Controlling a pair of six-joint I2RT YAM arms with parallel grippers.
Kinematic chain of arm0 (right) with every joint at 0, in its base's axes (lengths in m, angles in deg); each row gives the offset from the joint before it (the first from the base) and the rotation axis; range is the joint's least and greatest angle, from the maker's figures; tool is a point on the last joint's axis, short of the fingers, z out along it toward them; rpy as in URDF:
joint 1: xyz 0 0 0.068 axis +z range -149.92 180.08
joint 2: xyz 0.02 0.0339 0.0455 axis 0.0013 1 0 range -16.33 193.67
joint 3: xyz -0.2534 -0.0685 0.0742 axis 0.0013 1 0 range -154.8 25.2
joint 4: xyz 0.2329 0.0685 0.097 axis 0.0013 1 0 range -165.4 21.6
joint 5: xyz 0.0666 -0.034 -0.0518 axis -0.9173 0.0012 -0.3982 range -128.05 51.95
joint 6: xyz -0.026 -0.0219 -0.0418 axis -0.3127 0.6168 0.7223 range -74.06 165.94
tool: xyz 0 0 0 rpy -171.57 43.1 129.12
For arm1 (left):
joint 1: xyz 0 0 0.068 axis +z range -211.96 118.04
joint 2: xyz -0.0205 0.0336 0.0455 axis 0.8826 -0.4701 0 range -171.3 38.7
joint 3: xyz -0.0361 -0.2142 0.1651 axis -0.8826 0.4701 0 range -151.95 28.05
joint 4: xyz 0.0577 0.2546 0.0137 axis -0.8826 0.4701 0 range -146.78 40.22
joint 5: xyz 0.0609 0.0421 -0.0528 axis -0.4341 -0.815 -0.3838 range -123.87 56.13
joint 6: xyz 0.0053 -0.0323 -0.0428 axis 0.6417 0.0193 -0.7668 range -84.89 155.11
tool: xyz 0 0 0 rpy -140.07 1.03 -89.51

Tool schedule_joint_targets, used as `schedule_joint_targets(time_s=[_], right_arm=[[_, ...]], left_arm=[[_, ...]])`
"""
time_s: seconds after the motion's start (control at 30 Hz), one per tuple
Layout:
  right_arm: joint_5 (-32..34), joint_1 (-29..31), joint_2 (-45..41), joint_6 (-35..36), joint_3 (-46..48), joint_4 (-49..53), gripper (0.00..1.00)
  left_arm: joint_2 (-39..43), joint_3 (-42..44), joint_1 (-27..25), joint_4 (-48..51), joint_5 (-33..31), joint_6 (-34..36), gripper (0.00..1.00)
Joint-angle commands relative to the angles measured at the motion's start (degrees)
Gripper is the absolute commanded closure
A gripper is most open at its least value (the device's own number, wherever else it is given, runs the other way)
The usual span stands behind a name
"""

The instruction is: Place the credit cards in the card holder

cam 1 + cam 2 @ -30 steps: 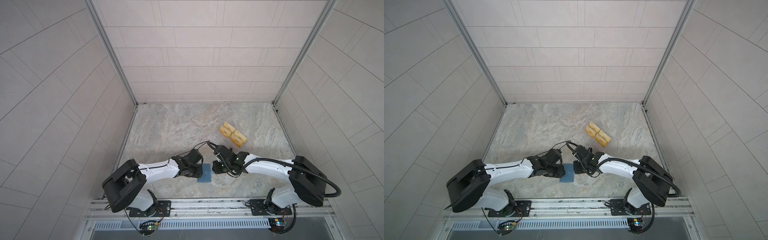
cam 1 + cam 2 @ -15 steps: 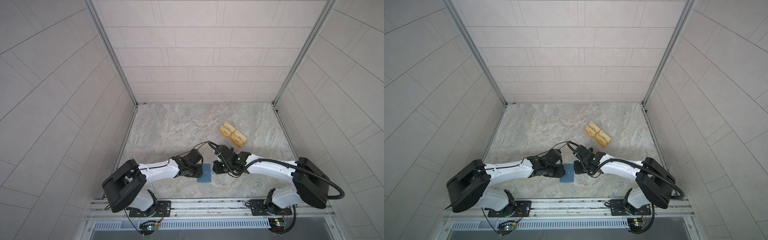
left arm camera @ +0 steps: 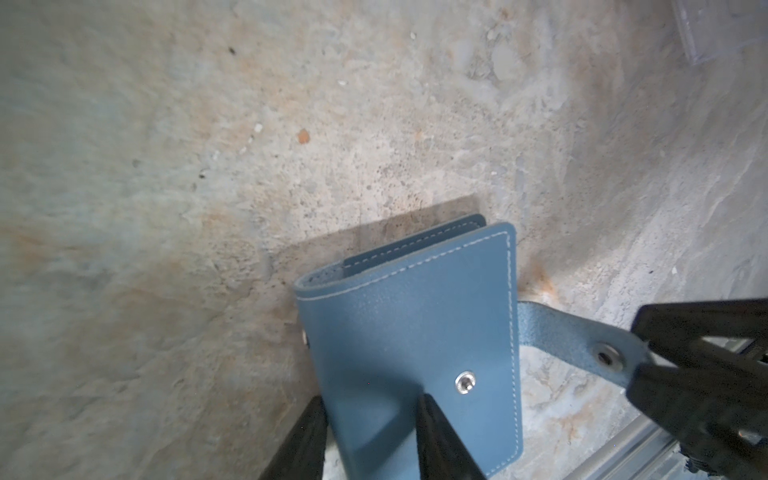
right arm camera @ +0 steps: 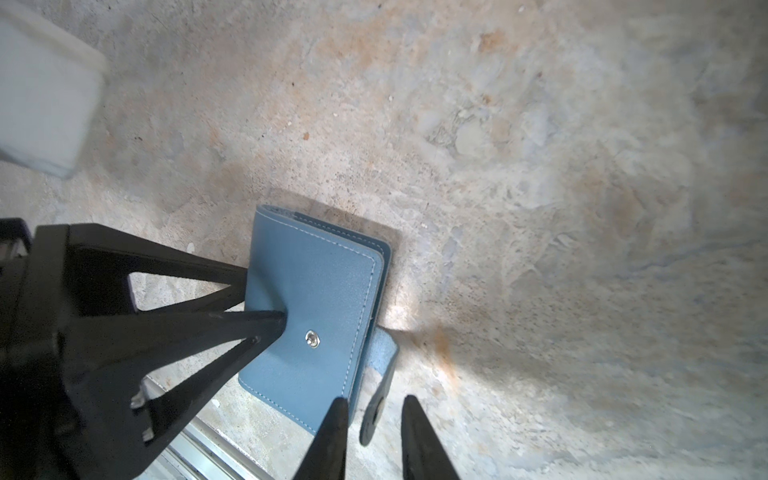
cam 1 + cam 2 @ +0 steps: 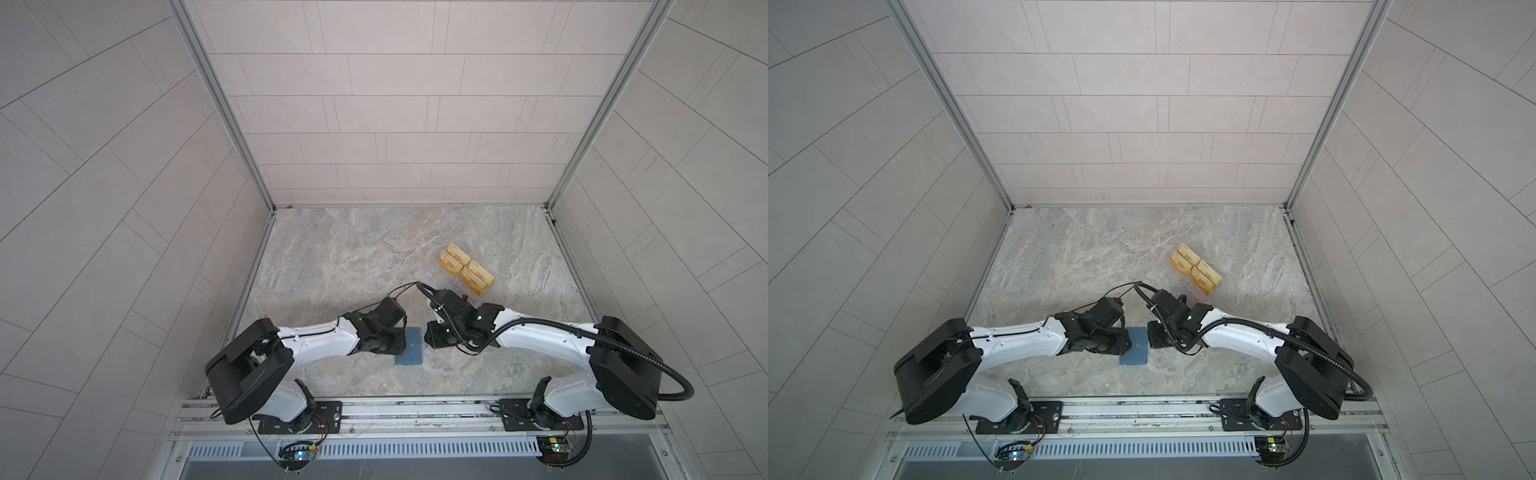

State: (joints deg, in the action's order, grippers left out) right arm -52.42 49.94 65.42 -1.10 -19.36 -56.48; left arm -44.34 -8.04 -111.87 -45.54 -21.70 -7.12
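— How is the card holder [image 3: 407, 332] made?
— Grained slate-blue leatherette, pale-stitched, steel snap [image 3: 465, 381]; laid folded on the mottled stone table [image 5: 353, 257], front middle.
— The claws?
— Spine edge pinched by the left gripper [image 3: 370, 399]; strap [image 4: 380, 353] straddled by the right gripper [image 4: 375, 398], slightly parted, nothing gripped.

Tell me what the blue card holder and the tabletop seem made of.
The card holder looks like leather or faux leather: fine matte grain, pale stitched edges, metal snap stud. The tabletop looks like stone or stone-print laminate: mottled beige-grey veining.
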Motion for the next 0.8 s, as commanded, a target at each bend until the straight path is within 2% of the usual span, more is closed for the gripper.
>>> schedule_joint_targets(time_s=[0.0, 0.37, 0.5, 0.77], right_arm=[[0.28, 0.24, 0.36, -0.62, 0.14, 1.29, 0.74], [0.22, 0.23, 1.27, -0.43, 0.03, 0.95, 0.81], [-0.42, 0.23, 1.0, -0.48, 0.39, 0.55, 0.89], [-3.03, 0.24, 0.57, -1.83, 2.28, -4.3, 0.94]], left_arm=[[-1.99, 1.14, -0.21, 3.26, -1.43, -0.38, 0.59], [-1.33, 1.19, -0.23, 3.7, -1.35, -0.21, 0.59], [-1.41, 1.16, -0.2, 3.43, -1.35, -0.3, 0.59], [-1.67, 0.63, -0.23, 3.43, -1.25, -0.3, 0.59]])
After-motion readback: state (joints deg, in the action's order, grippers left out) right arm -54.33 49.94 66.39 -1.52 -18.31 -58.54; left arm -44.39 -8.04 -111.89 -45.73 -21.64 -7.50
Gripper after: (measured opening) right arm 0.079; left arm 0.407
